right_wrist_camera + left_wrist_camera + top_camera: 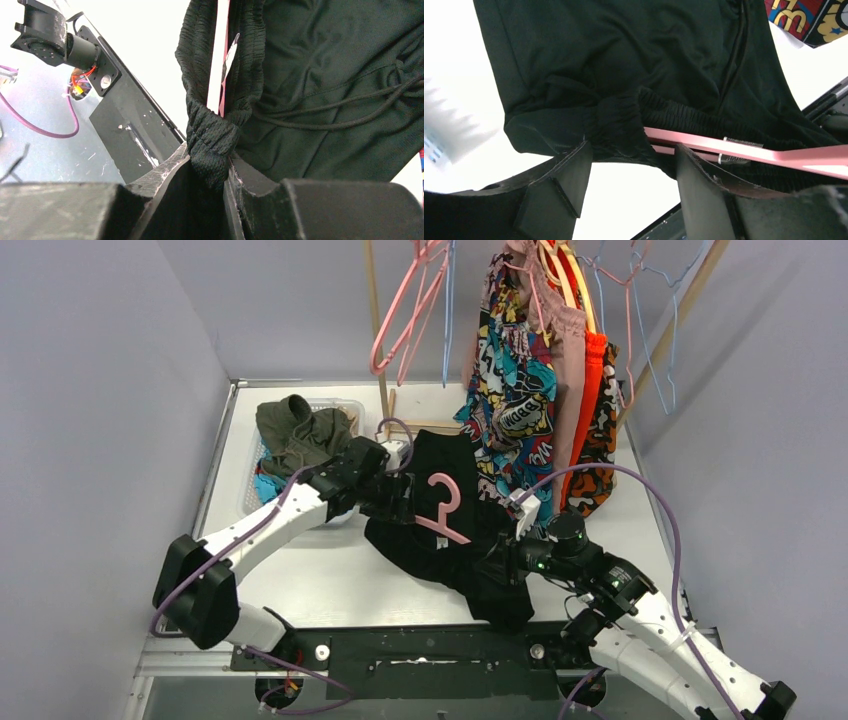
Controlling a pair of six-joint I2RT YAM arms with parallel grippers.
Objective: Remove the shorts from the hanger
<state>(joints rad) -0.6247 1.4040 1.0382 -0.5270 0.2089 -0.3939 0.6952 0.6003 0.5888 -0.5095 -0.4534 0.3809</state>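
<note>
Two pincers flank the black shorts (pixel 440 465), which lie on the counter (pixel 330 580) midway between the arms, threaded on a pink hanger (pixel 754 151). The left pincer (pixel 631 160) stands spread, its jaws either side of the gathered waistband end and the hanger's arm, gripping nothing; whether a finger brushes the cloth cannot be told. The right pincer (pixel 210 170) is pressed together on a bunched fold of the same waistband at the hanger's other end. The near hem of the shorts reaches the black base plate (pixel 430 650) at the counter's near edge. Bare counter lies left of the shorts, in front of the left arm. Behind and to the right, comic-print shorts (pixel 510 390) hang close over the black pair; a basket (pixel 345 405) holding olive shorts (pixel 300 430) sits at the far left corner
</note>
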